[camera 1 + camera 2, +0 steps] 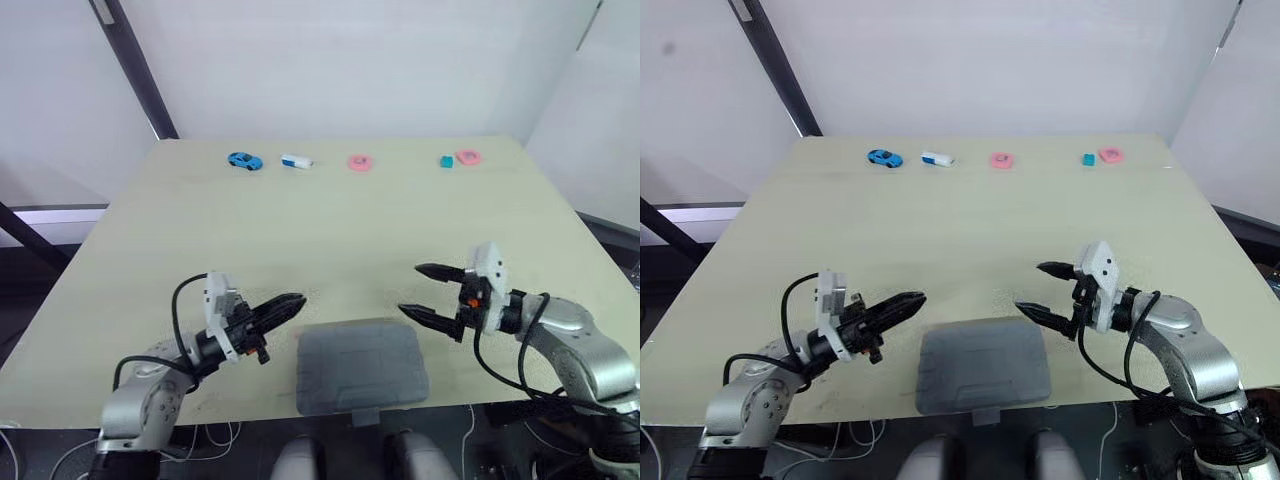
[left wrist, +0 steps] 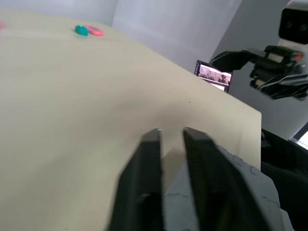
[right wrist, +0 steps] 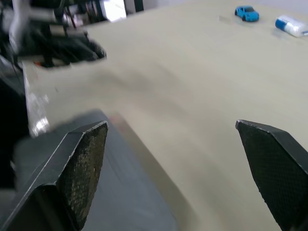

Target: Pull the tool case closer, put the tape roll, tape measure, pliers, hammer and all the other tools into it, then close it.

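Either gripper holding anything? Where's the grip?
Nothing held. Left gripper shut and empty beside the tool case; right gripper open, empty.

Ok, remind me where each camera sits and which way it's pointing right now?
Left eye, right eye: on the head, looking forward and down over the table; both arms show, left gripper and right gripper flanking the grey tool case.
Left wrist: along its own fingers, over the case's corner, towards the right gripper.
Right wrist: between its spread fingers, across the case towards the left gripper and blue toy car.
Shared: both wrist views show the case and the opposite gripper.
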Controlling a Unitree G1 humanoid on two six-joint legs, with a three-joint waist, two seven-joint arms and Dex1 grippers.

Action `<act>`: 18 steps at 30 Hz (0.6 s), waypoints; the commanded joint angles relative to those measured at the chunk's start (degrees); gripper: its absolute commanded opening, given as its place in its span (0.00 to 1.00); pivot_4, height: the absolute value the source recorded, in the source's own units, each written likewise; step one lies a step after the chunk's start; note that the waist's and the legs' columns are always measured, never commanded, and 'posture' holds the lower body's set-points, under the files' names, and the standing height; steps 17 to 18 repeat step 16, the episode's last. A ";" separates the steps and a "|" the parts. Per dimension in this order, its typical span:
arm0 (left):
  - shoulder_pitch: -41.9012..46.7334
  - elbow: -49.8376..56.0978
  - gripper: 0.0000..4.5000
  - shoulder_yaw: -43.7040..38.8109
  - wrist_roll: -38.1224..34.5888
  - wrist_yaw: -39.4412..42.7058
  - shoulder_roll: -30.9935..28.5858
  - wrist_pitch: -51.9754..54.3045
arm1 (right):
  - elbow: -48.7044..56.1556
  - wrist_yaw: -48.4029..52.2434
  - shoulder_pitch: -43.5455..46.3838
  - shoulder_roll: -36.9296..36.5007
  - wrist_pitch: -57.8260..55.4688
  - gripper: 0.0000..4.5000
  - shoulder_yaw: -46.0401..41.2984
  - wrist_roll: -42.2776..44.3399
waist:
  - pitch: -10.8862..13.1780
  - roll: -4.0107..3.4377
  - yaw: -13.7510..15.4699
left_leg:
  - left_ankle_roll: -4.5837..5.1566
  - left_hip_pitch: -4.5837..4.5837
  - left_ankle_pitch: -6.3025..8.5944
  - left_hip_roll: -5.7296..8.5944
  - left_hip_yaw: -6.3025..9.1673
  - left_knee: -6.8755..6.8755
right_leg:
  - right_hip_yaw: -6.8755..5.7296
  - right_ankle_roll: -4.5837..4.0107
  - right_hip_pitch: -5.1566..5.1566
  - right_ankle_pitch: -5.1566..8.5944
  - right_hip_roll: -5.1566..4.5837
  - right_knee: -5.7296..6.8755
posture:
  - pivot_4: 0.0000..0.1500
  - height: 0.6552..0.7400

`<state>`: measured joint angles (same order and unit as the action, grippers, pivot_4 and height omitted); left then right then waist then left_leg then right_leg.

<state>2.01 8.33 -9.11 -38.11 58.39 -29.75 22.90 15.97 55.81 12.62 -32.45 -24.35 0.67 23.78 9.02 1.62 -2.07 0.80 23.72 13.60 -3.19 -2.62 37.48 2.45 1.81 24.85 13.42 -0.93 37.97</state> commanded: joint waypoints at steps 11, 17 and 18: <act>-10.89 -10.93 0.98 -11.04 3.14 8.22 -12.58 -4.70 | -0.86 8.63 -23.35 -11.70 11.02 1.00 -19.84 4.30 | 0.01 -0.01 0.05 | 0.00 -0.07 0.00 -0.04 -0.05 -0.03 | 0.00 -0.02 -0.01 0.28 -0.03 -0.03 | 1.00 1.00; -11.10 -11.85 0.98 -12.09 4.45 6.16 -12.62 -4.45 | -1.20 9.34 -25.97 -12.19 11.17 1.00 -22.88 5.70 | 0.00 0.00 0.39 | 0.00 -0.34 -0.01 -0.06 -0.08 0.07 | 0.00 -0.04 -0.27 0.26 -0.10 0.01 | 1.00 1.00; -11.10 -11.85 0.98 -12.09 4.45 6.16 -12.62 -4.45 | -1.20 9.34 -25.97 -12.19 11.17 1.00 -22.88 5.70 | 0.00 0.00 0.39 | 0.00 -0.34 -0.01 -0.06 -0.08 0.07 | 0.00 -0.04 -0.27 0.26 -0.10 0.01 | 1.00 1.00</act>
